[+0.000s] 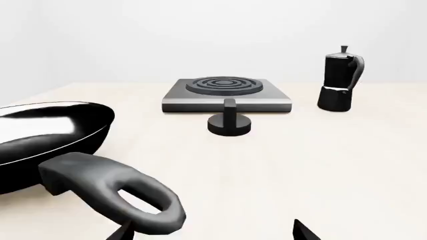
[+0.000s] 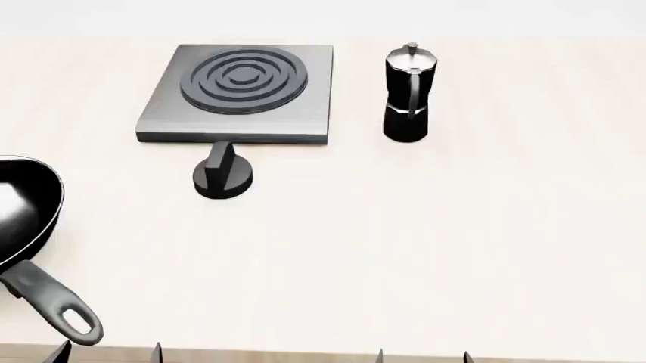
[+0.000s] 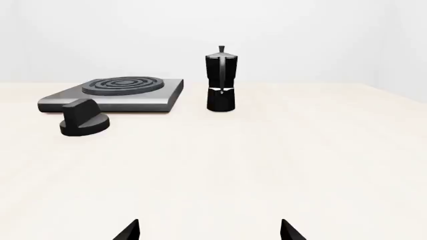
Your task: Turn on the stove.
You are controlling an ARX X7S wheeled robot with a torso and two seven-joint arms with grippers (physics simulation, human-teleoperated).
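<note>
The stove [image 2: 238,94] is a flat grey metal slab with a dark ring burner, at the back left of the table; it also shows as the stove [image 1: 227,94] and the stove [image 3: 113,93]. Its round black knob [image 2: 222,175] with an upright fin stands just in front of the slab, seen too as the knob [image 1: 229,121] and the knob [image 3: 83,121]. My left gripper [image 2: 109,352] and right gripper [image 2: 422,355] sit at the table's near edge, far from the knob. Both stand open with nothing between the tips: left gripper [image 1: 213,232], right gripper [image 3: 210,231].
A black frying pan [image 2: 23,212] lies at the left, its looped handle [image 1: 120,192] reaching close to my left gripper's tips. A black moka pot [image 2: 409,94] stands upright right of the stove. The pale table [image 2: 404,249] stretches between the grippers and the stove.
</note>
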